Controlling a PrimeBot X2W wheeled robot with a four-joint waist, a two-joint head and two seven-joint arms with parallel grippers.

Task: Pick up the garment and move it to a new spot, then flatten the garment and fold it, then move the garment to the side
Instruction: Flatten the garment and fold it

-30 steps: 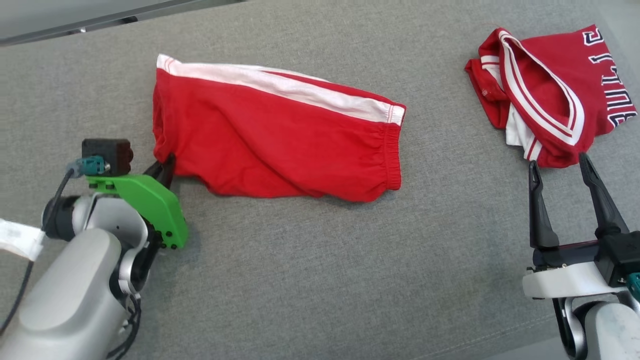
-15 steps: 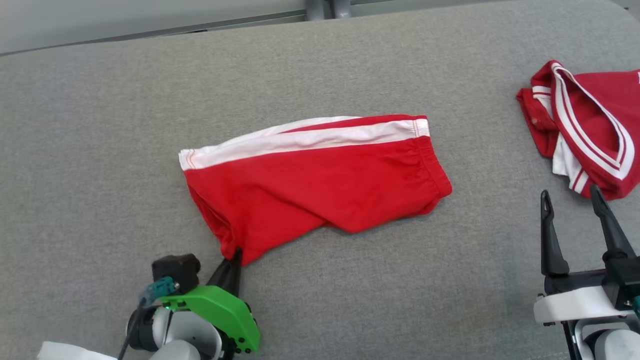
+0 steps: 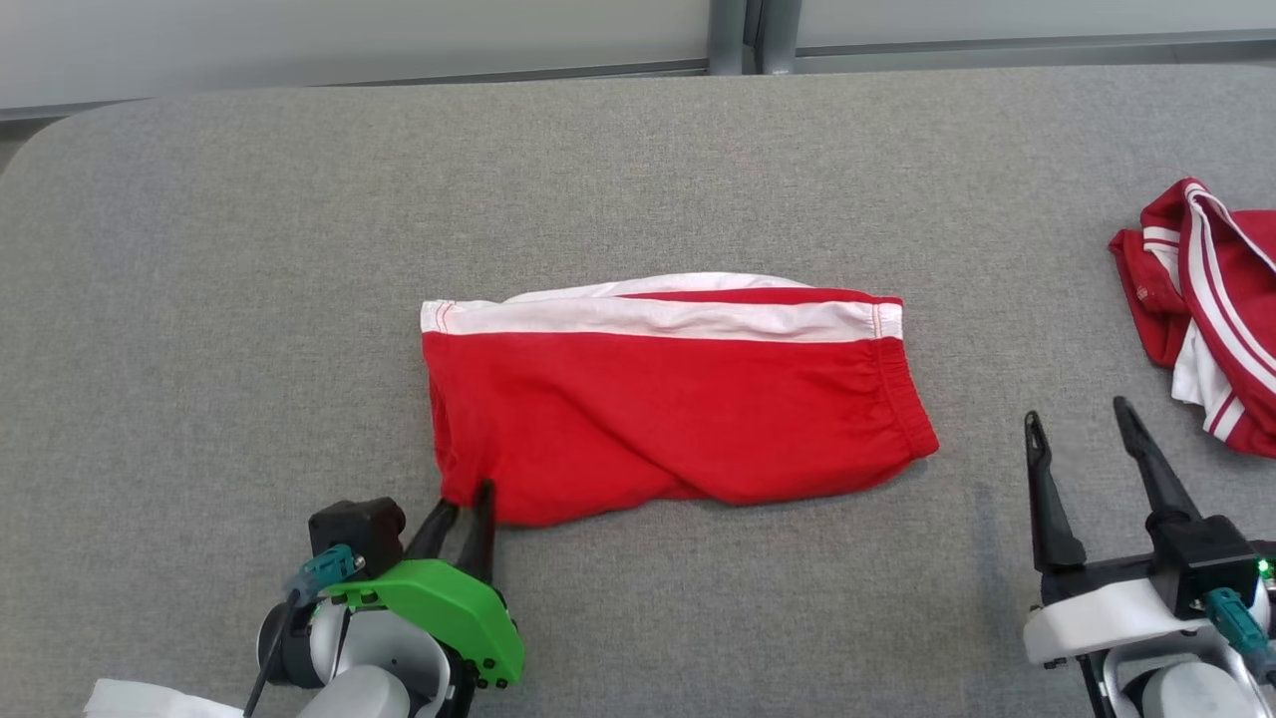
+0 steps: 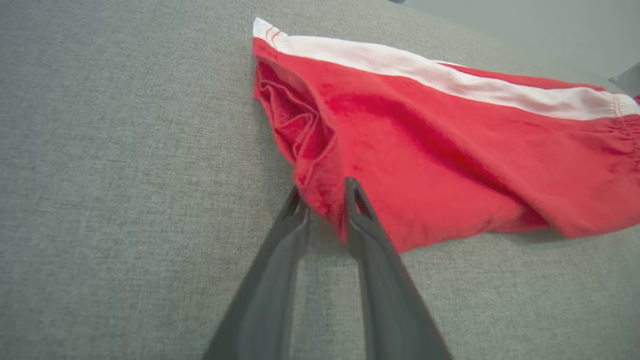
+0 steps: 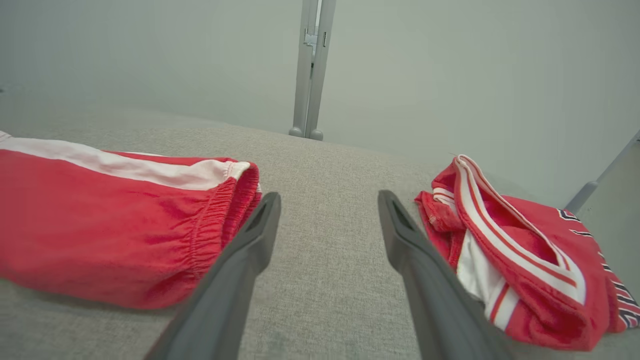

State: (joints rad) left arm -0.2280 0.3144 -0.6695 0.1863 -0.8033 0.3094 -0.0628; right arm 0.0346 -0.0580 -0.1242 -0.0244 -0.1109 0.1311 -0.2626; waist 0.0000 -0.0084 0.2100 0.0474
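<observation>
A wide surface covered in grey woven fabric [image 3: 219,299] runs from the near edge to the far side, and its far left corner is rounded. Beyond its far edge stands a plain, pale grey-green wall [image 5: 150,60], split by an upright grey metal post [image 5: 311,70] with a small bracket high on it. A slanted grey bar [image 5: 597,180] shows at the far right. The light is soft and even, with only faint shadows.

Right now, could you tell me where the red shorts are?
Head view: red shorts lie mid table, near-left corner pinched by the left gripper; jersey far right.
</observation>
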